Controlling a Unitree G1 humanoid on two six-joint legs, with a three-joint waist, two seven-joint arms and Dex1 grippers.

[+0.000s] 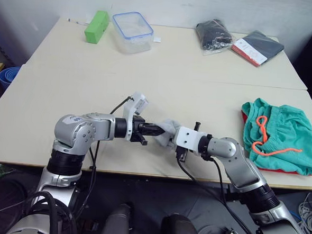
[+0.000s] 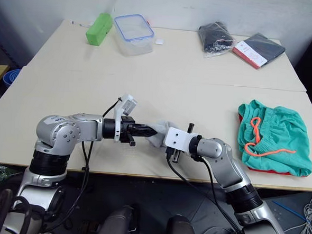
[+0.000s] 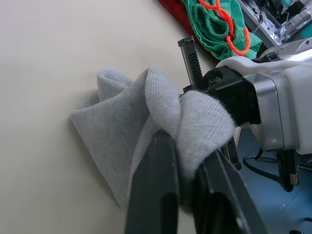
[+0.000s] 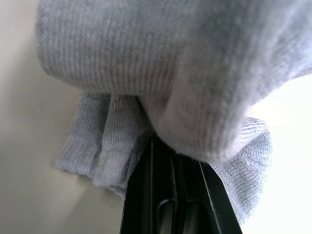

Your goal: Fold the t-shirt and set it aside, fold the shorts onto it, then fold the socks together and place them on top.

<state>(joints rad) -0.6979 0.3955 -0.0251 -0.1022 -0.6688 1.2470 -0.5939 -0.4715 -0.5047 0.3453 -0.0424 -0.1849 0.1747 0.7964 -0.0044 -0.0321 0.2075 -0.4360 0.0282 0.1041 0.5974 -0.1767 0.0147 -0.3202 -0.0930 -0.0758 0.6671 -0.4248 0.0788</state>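
- You have both grippers meeting on the socks point(image 1: 168, 131) at the near edge of the table point(image 1: 163, 80), just in front of you.
- Your left gripper point(image 1: 159, 131) has its two black fingers point(image 3: 161, 195) closed on a fold of the grey knit; the wrist view shows the cloth pinched between them and bunched over their tips.
- Your right gripper point(image 2: 160, 134) comes in from the other side. Its fingers point(image 4: 170, 195) lie close together with the knit draped over them, so they read as clamped on the socks, though their tips are buried in the cloth.
- You cannot tell the two socks apart here; they look like one crumpled grey bundle, partly resting on the table.
- The shorts point(image 1: 282, 135) lie folded at the table's right side, well apart from the socks, with the orange drawstring point(image 1: 265, 142) looped on top.
- Only a thin red strip of the t-shirt point(image 1: 280, 170) shows under the shorts along their left and near edges; the rest is covered.
- At the far side you can see a green block point(image 1: 97, 26), a clear lidded box point(image 1: 132, 32), a black bagged bundle point(image 1: 213, 35) and a dark flat packet with a red-and-white label point(image 1: 257, 48).
- No writing on that label, or anywhere else, can be read.
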